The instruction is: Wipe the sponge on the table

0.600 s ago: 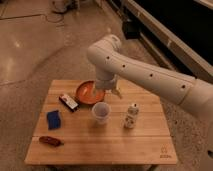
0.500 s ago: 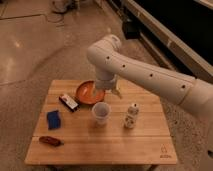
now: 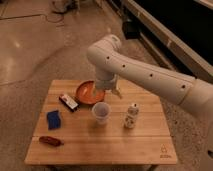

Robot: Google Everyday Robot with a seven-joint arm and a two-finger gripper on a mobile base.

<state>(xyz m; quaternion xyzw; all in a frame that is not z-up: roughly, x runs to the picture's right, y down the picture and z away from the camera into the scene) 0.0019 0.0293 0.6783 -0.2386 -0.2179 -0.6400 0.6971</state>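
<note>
Spanning the lower part of the view, the table (image 3: 145, 145) carries everything at one height, so the sponge's working surface is the same slatted top it lies on. The white arm (image 3: 145, 75) reaches in from the view's right and bends down over the far edge, which puts the gripper (image 3: 116, 92) high above the back of the tabletop. It is spread open, and nothing shows in its hold.

Below the gripper, toward the view's left, sits an orange bowl (image 3: 86, 92). A pale cup (image 3: 101, 112) stands near it on the camera side, and a white bottle (image 3: 131, 116) is upright just past that. A flat box (image 3: 68, 102) lies left of the bowl.

The sponge (image 3: 54, 119) rests flat, well apart from the gripper, leftward and nearer the camera, touched by nothing. That fits a sponge waiting to be taken up or one set down after wiping. A dark red object (image 3: 51, 141) lies nearest the camera.
</note>
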